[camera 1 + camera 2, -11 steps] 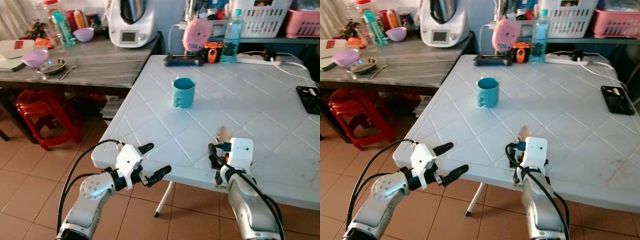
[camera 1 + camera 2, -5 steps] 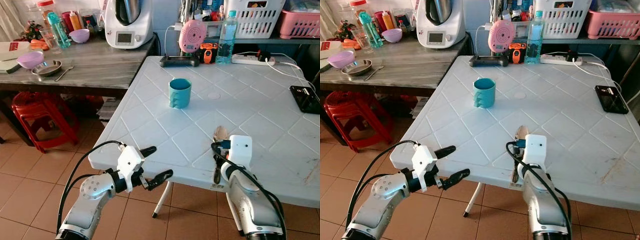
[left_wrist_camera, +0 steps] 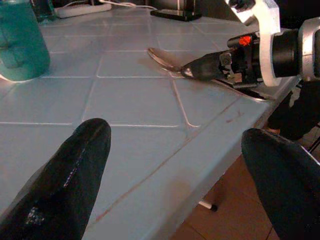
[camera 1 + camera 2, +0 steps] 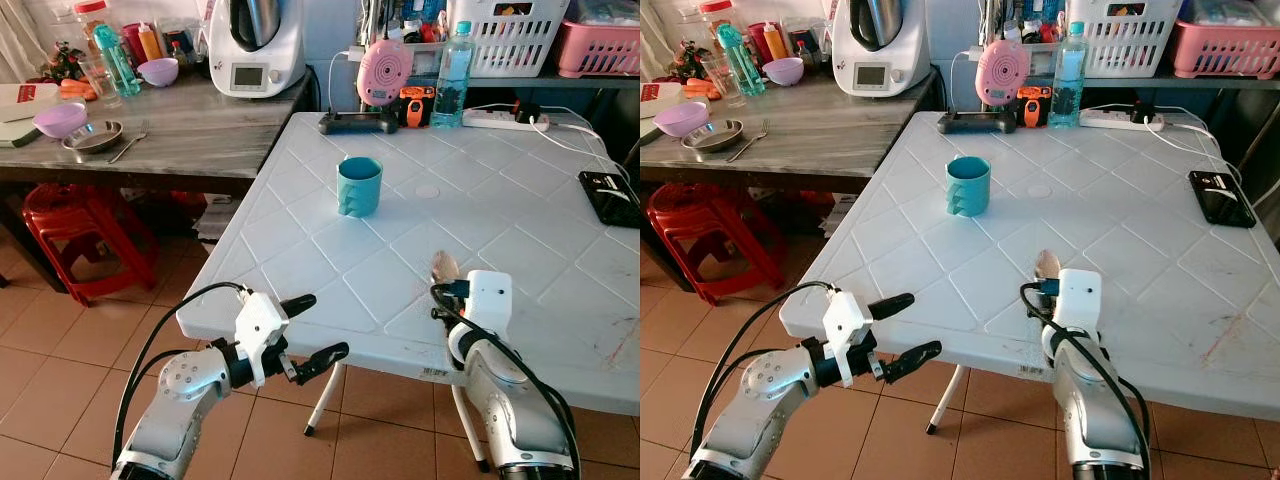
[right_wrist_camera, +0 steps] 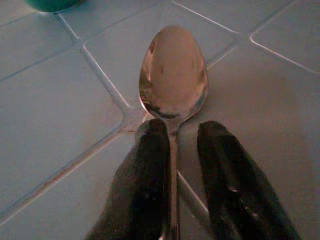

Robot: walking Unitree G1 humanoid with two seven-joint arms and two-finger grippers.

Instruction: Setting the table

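Observation:
A metal spoon lies flat on the pale blue table near its front edge, bowl pointing toward the far side. My right gripper is slightly open around the spoon's handle; the right wrist view has the spoon's bowl just past the two black fingers. A teal cup stands upright mid-table, well beyond the spoon and to its left. My left gripper hangs open with nothing in it, just off the table's front left edge and slightly above it.
A black phone lies at the table's right edge. At the back stand a water bottle, a pink device and a power strip. A wooden counter with bowls and red stools are on the left.
My right gripper has shifted a little; the spoon is about where it was. The left gripper is as it was.

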